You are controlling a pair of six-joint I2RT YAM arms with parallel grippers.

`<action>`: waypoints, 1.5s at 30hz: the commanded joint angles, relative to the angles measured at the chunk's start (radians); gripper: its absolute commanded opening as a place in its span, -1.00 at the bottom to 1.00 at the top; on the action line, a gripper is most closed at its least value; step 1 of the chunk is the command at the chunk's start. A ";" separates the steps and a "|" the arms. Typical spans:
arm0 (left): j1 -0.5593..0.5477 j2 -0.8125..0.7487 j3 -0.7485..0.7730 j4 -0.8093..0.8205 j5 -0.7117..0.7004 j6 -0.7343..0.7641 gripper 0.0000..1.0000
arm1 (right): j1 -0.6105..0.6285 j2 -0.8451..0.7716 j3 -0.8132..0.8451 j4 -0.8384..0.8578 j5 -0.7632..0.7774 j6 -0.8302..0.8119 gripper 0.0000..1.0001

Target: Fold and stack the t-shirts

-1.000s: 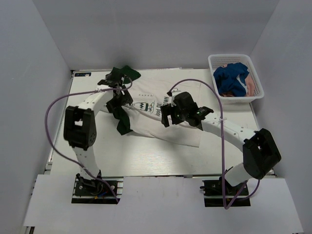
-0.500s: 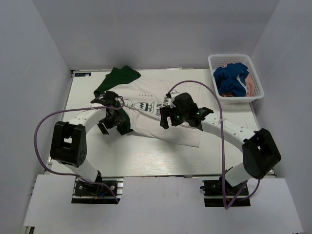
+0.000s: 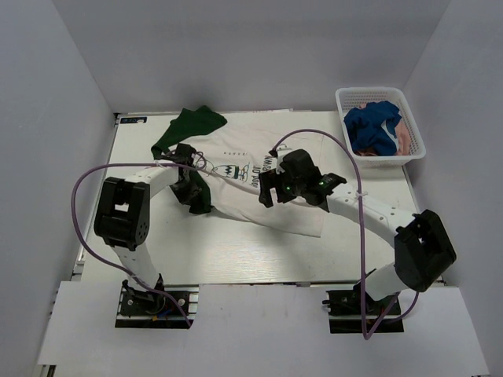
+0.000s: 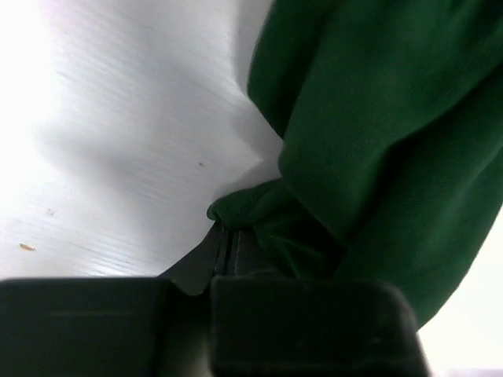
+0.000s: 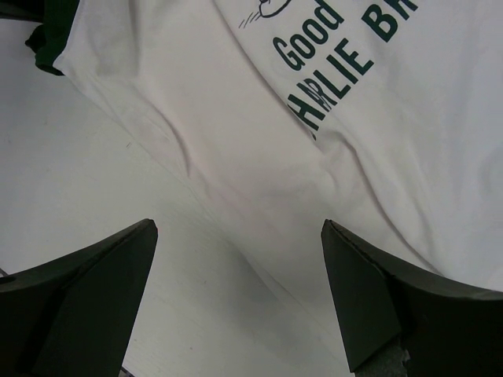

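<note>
**Left claw pinches green sleeve; right claw hangs wide over the shirt**

The cream t-shirt (image 3: 236,147) lies spread on the counter (image 3: 236,255), roughly in the middle, its black print facing up. One dark green sleeve (image 3: 192,126) lies flat toward the far left corner. The other green sleeve (image 3: 201,201) is bunched at the shirt's near left side, and there the left claw (image 3: 191,188) is down on the cloth. In the left wrist view its fingers (image 4: 224,250) are pressed together, with a fold of that green sleeve caught at their tips, right at the counter surface.

The right claw (image 3: 269,189) is over the middle of the shirt with its jaws spread wide and nothing between them. In the right wrist view the cream cloth's edge and bare counter show in the gap, with the lettering beyond the fingertips.

In the far right corner stands a white mesh basket (image 3: 346,98), holding the blue t-shirt (image 3: 373,126) crumpled on top and the pink t-shirt (image 3: 405,138) showing beside it.
</note>
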State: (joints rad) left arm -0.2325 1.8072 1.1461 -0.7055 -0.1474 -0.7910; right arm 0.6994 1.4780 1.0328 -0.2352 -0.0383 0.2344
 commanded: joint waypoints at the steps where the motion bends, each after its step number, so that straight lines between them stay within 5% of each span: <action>1: -0.004 -0.022 0.004 -0.123 0.000 -0.025 -1.00 | -0.005 -0.074 -0.023 0.019 0.025 0.014 0.81; 8: -0.004 -0.212 -0.052 -0.527 0.001 -0.151 -1.00 | -0.005 -0.123 -0.097 0.046 0.034 0.039 0.81; 14: -0.013 -0.527 -0.255 -0.676 0.155 -0.223 -1.00 | -0.003 -0.166 -0.187 0.091 0.075 0.043 0.81; 18: -0.013 -0.780 -0.342 -0.703 0.302 -0.260 -0.82 | -0.002 -0.200 -0.238 0.128 0.064 0.049 0.81; 20: -0.013 -0.842 -0.352 -0.703 0.336 -0.271 -0.47 | -0.003 -0.219 -0.257 0.135 0.064 0.051 0.81; 21: -0.013 -0.865 -0.342 -0.703 0.336 -0.281 -0.07 | -0.001 -0.225 -0.264 0.140 0.066 0.057 0.81; 22: -0.013 -0.884 -0.342 -0.703 0.336 -0.295 0.53 | -0.006 -0.231 -0.270 0.139 0.066 0.056 0.81; 24: -0.013 -0.895 -0.292 -0.703 0.299 -0.295 0.92 | -0.003 -0.246 -0.277 0.143 0.071 0.057 0.81; 30: -0.013 -0.768 -0.146 -0.703 0.151 -0.261 1.00 | -0.005 -0.260 -0.255 0.093 0.142 0.068 0.81; 37: -0.013 -0.557 -0.027 -0.405 0.068 -0.148 1.00 | -0.029 -0.167 -0.179 0.014 0.227 0.111 0.81; 45: 0.015 -0.011 0.348 -0.293 0.042 0.031 1.00 | -0.098 0.124 -0.047 0.056 0.199 0.091 0.81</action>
State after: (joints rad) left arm -0.2333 1.6989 1.4025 -1.0611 -0.0727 -0.8539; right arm 0.6281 1.5135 0.9222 -0.1993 0.1555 0.3290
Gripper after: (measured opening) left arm 0.997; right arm 0.907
